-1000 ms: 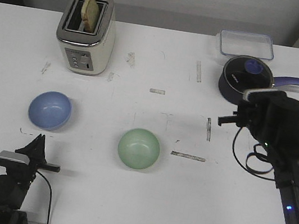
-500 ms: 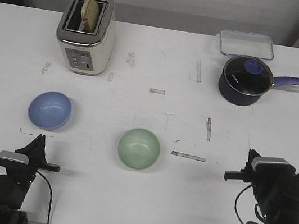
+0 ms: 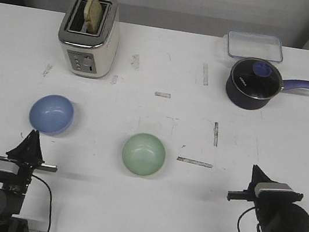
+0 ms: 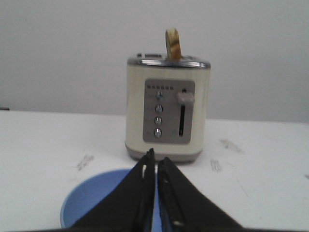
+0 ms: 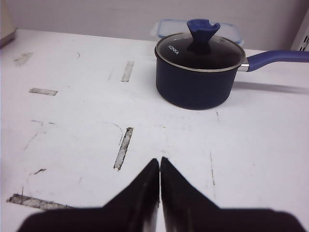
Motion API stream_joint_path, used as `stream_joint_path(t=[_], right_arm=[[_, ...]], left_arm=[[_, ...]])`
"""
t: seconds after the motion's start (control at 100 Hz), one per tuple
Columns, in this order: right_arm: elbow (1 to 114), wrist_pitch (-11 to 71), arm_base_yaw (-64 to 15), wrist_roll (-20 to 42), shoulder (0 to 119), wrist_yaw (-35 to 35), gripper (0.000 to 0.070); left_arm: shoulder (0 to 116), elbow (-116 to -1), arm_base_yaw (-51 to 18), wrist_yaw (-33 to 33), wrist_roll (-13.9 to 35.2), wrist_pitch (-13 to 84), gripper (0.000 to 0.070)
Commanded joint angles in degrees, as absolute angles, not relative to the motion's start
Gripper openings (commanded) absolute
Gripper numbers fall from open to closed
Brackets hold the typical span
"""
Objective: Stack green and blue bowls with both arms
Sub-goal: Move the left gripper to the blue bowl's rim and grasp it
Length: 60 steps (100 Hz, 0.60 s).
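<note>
The blue bowl [image 3: 52,114] sits upright on the white table at the left. The green bowl [image 3: 144,154] sits upright near the middle, apart from it. My left gripper [image 3: 32,136] is shut and empty at the front left, its tips just on the near side of the blue bowl, which shows behind the tips in the left wrist view [image 4: 91,203]. My right gripper [image 3: 256,170] is shut and empty at the front right, well to the right of the green bowl. In the right wrist view my right gripper [image 5: 160,161] points over bare table.
A cream toaster [image 3: 90,33] with a bread slice stands at the back left. A dark navy saucepan [image 3: 254,83] with a glass lid and a clear lidded container [image 3: 254,46] stand at the back right. Worn tape marks [image 3: 194,162] dot the table.
My right arm has dropped from beside the saucepan down to the front right edge. My left gripper has risen a little and turned slightly. The bowls have not moved.
</note>
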State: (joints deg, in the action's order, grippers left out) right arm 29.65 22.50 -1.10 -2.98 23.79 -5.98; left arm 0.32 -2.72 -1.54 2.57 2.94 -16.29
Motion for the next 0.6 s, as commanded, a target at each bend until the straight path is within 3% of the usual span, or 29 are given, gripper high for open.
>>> stream_joint_path(t=[0.0,0.15,0.36,0.59], right_arm=[[29.6,20.9,-1.2,-2.8,24.1,-6.0,0.0],[29.6,19.4,-1.2,-2.8,25.6,-6.0,0.0],[29.6,19.3,-1.2,-2.8,27.5,-6.0,0.0],[29.6,19.2,-1.3,-2.8,27.5,-6.0,0.0]], left_arm=[[0.8,-6.5,-1.5,4.1,3.0,-18.0,0.0001],[5.6,-20.2,-1.5,4.4,-1.5,-12.1,0.0001],[21.8,-42.9,-1.5,6.9,-12.4,-2.9,0.0017],[41.3,-61.0,-1.4,9.2,-14.3,8.0,0.0339]])
